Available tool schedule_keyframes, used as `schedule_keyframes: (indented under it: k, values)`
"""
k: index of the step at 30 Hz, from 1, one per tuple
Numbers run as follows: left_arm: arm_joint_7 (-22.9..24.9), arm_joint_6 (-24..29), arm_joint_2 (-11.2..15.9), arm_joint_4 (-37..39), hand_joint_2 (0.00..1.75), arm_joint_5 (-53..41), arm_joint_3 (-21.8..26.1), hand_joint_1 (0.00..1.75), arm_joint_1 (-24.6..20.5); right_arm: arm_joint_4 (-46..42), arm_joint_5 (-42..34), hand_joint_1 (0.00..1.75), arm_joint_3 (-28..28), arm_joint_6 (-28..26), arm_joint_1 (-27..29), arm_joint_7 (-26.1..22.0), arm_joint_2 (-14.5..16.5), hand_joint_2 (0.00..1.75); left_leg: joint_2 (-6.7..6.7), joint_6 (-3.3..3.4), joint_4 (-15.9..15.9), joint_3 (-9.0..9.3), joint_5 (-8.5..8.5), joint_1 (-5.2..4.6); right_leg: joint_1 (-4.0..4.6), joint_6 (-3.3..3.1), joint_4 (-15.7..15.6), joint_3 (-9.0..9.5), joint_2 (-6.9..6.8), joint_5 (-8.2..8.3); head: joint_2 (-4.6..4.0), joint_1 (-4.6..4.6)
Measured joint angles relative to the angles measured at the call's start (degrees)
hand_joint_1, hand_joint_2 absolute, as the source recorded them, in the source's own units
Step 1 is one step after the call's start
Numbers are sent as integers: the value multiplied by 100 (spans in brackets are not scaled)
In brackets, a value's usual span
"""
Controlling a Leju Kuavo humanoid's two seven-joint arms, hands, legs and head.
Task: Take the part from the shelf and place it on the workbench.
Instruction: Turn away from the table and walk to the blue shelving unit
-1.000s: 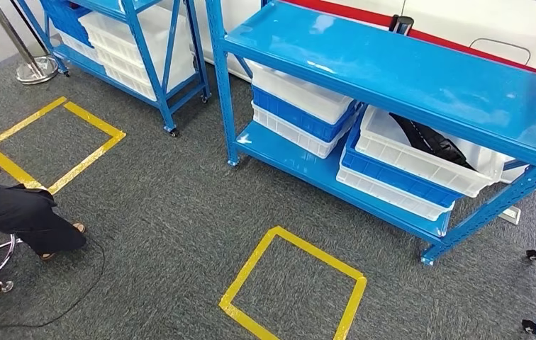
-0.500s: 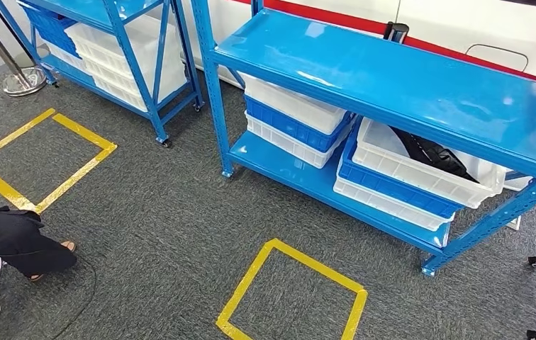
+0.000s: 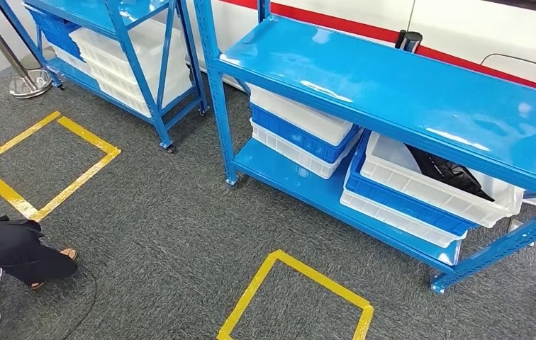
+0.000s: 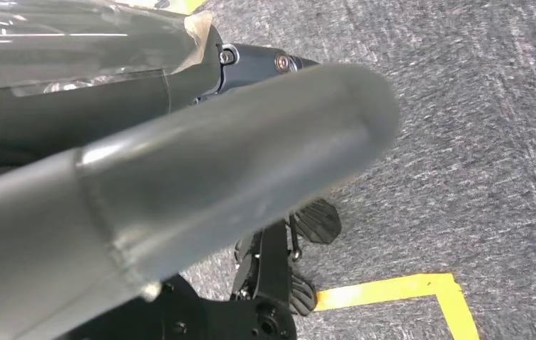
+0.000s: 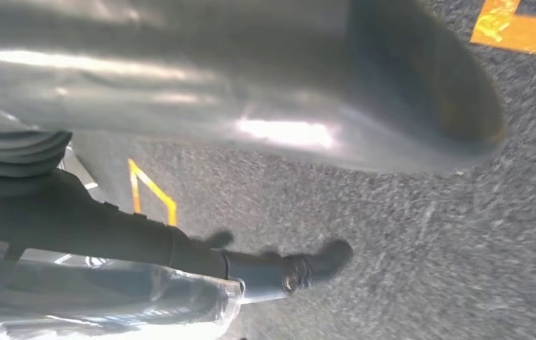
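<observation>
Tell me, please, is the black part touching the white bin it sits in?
Touching: the head view shows the black part lying inside the white bin, resting against its inner wall.

Left hand (image 4: 180,191): it comes in from the frame's left edge, blurred and very close to the lens.
Thumb (image 4: 265,134): thick, grey and rounded at the tip, it runs across the middle of the frame.
Fingers (image 4: 251,60): darker, seen just past the thumb; whether they are spread or curled cannot be told.
Plastic film (image 4: 74,35): clear and crinkled, it lies over the hand's dark back.
Carpet (image 4: 478,142): grey and flecked, it sits behind the hand.
Yellow tape (image 4: 407,290): a strip lies flat on the carpet and turns a corner near the frame's edge.
</observation>
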Motion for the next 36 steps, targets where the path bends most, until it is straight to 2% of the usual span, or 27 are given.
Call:
schedule_keyframes:
  k: [1,2,4,5,6,12,15,17,19,20,21,22,23,24,25,26,27,29,30,31,32,34,35,36]
  values:
    - [14,8,1,0,0,-4,0,0,-3,1,0,0,-6,0,-4,1,-1,0,10,37,-28,24,-4,5,-8,2,-32,42,8,42,0,-10]
    - [23,10,-2,1,0,-9,-2,0,-6,1,0,0,-13,0,-11,2,-3,0,20,34,-70,54,-2,16,4,-9,-39,62,13,19,0,-20]
    - [33,10,-5,2,0,-17,-3,0,-14,1,-1,0,-22,0,-23,2,-9,0,32,-87,-137,103,-36,33,24,-54,-43,76,20,-12,0,-24]
    - [36,10,-5,2,0,-20,-4,0,-14,1,-4,0,-25,0,-26,2,-7,0,35,-126,-157,117,-39,37,26,-69,-43,78,21,-21,0,-27]
    - [39,10,-2,2,0,-21,-4,0,-13,1,-20,0,-31,2,-27,2,-3,0,37,-129,-171,126,-40,37,25,-74,-43,79,21,-24,0,-27]
    - [56,10,46,2,0,-21,-3,0,-13,1,-221,0,-197,13,-25,-41,59,0,42,-64,-164,141,-63,17,-20,-64,-64,92,27,-17,0,-35]
    - [59,12,33,2,0,-21,-2,0,-15,0,-223,0,-243,12,-33,-45,73,0,73,-9,-314,210,42,25,5,-17,-87,99,30,2,0,-32]
    - [60,13,21,3,0,-20,-2,0,-16,-1,-224,0,-261,11,-43,-48,69,0,131,19,-479,298,143,65,20,-9,162,-39,31,-108,0,-12]
    - [60,13,21,3,0,-15,-2,0,-13,-1,-225,0,-272,12,-45,-57,66,0,199,29,-521,325,158,75,-15,-5,824,-388,36,-362,0,12]
    - [60,13,22,3,0,-10,-2,0,-12,-1,-226,0,-276,13,-40,-63,65,0,236,20,-519,332,150,79,-36,17,1186,-582,36,-472,0,20]
    - [61,13,21,4,0,-6,-2,0,-11,-1,-226,0,-283,13,-29,-69,61,0,272,2,-517,344,133,87,-65,61,1412,-709,34,-515,0,27]
    - [61,13,19,4,0,-3,-2,0,-10,-1,-227,0,-290,13,-18,-75,56,0,307,-28,-512,367,108,104,-98,128,1425,-729,26,-464,0,31]
    - [62,13,15,4,0,-2,-2,0,-8,-1,-227,0,-297,13,-11,-82,53,0,345,-71,-500,398,74,129,-137,217,1186,-621,-1,-318,0,40]
    - [62,13,12,4,0,-1,-2,0,-6,-1,-226,0,-302,13,-9,-90,50,0,386,-127,-471,435,22,155,-179,310,769,-424,-77,-139,0,46]
    - [62,13,22,2,0,1,-2,0,-6,-1,-226,0,-305,16,-14,-98,64,0,428,-192,-437,461,-37,160,-192,366,423,-243,-166,-13,0,55]
    - [63,12,29,1,0,2,-3,0,-7,-1,-225,0,-306,19,-21,-107,74,0,464,-254,-389,480,-100,156,-189,362,167,-111,-230,53,0,66]
    - [62,12,38,-2,0,4,-3,0,-11,-1,-225,0,-307,21,-29,-116,83,0,493,-301,-352,495,-155,143,-186,303,69,-58,-264,46,0,56]
    - [62,12,39,-4,0,6,-3,0,-26,-1,-224,0,-311,22,-40,-129,87,0,546,-348,-323,527,-222,141,-169,131,118,-77,-171,-26,0,11]
    - [61,13,34,-4,0,8,-2,0,-37,-2,-224,0,-313,22,-44,-133,86,0,538,-360,-308,543,-263,161,-175,65,135,-80,-117,-49,0,-23]
    - [60,13,31,-4,0,9,-2,0,-48,-2,-223,0,-315,22,-48,-135,85,0,473,-367,-212,515,-343,181,-167,21,143,-78,-65,-64,0,-47]
    - [58,10,27,-3,0,9,-3,0,-57,-3,-223,0,-317,22,-52,-137,84,0,372,-366,11,412,-478,192,-159,-23,143,-69,-15,-72,0,-66]
    - [54,9,23,-2,0,14,-3,0,-56,-4,-221,0,-321,22,-61,-141,83,0,153,-336,693,53,-798,182,-130,-86,140,-65,66,-79,0,-98]
    - [53,10,22,-2,0,17,-3,0,-45,-4,-217,0,-322,22,-65,-144,84,0,105,-317,1090,-187,-935,169,-109,-111,140,-65,121,-82,0,-103]
    - [51,13,22,-2,0,21,-3,0,-32,-4,-213,0,-325,22,-65,-146,85,0,83,-296,1388,-392,-999,156,-88,-125,140,-61,179,-86,0,-105]
